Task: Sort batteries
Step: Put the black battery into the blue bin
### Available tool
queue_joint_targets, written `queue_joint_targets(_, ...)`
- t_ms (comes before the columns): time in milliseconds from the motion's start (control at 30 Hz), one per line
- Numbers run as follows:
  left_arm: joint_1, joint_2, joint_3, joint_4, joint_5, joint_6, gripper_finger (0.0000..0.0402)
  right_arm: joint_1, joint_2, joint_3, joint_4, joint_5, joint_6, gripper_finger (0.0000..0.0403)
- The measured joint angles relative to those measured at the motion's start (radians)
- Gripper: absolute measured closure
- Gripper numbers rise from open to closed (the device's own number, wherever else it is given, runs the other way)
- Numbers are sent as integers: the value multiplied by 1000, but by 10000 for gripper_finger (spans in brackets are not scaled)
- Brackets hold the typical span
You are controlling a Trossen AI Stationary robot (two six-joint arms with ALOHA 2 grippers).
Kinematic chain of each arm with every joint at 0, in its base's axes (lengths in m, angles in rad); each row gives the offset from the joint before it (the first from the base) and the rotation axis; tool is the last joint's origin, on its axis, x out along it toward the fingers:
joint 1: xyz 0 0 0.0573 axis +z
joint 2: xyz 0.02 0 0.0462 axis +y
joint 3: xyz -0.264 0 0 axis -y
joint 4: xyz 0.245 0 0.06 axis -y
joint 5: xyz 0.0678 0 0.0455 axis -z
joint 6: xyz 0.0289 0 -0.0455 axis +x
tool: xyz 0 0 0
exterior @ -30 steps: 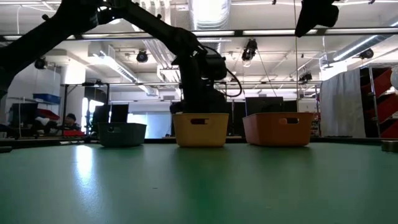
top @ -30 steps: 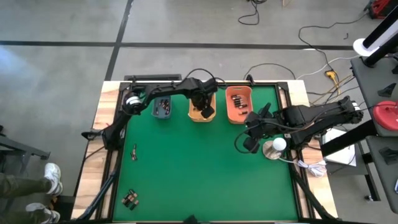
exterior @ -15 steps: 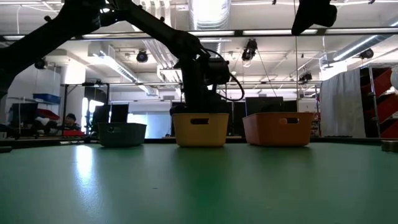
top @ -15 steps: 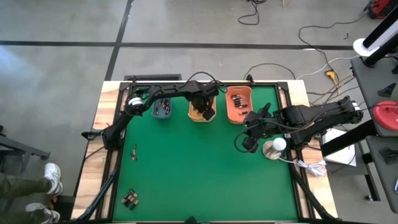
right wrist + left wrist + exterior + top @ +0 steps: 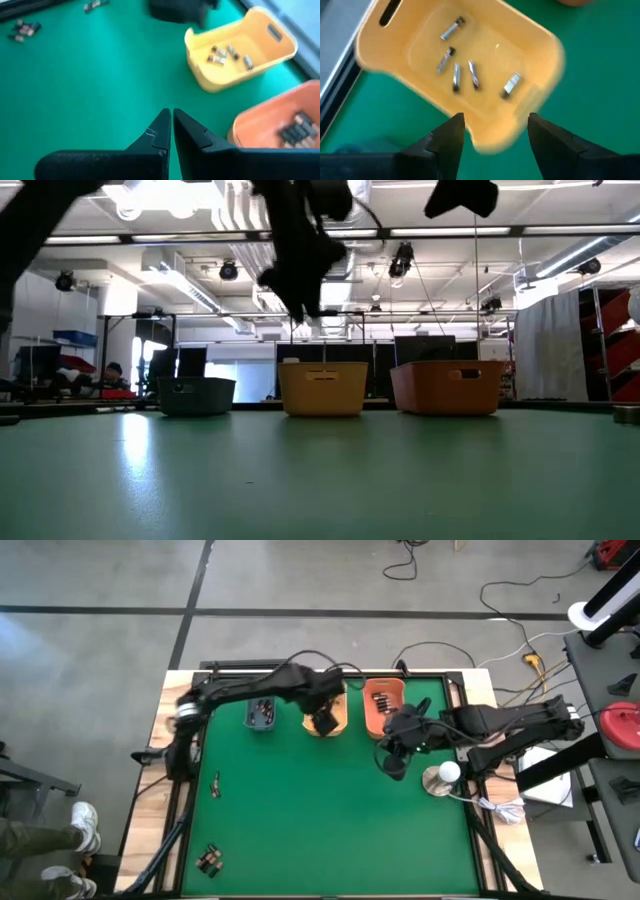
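Now my left gripper [image 5: 324, 723] hangs open and empty over the yellow bin [image 5: 337, 712], nearer than my shut right gripper [image 5: 393, 761] to the loose batteries [image 5: 209, 859] at the table's near-left corner.

Overhead, table-level and both wrist views share the yellow bin [image 5: 326, 715].

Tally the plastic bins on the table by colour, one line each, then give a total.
Grey-blue bin: 1
Yellow bin: 1
Orange bin: 1
Total: 3 bins
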Motion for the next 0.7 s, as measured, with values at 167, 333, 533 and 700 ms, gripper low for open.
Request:
queue_joint_targets(167, -125, -239, -227, -4, -21, -211, 194, -42, 18, -1, 63, 20, -96, 390)
queue_joint_targets(333, -291, -466, -531, -5, -73, -583, 186, -79, 62, -4, 119, 18, -176, 390)
queue_joint_targets(533, -496, -648, -856, -3, 3, -1102, 158, -100, 115, 1, 233, 19, -261, 390)
queue_joint_targets(700, -560, -709, -1060, 11, 186, -1314, 135, -101, 151, 41, 323, 17, -331, 390)
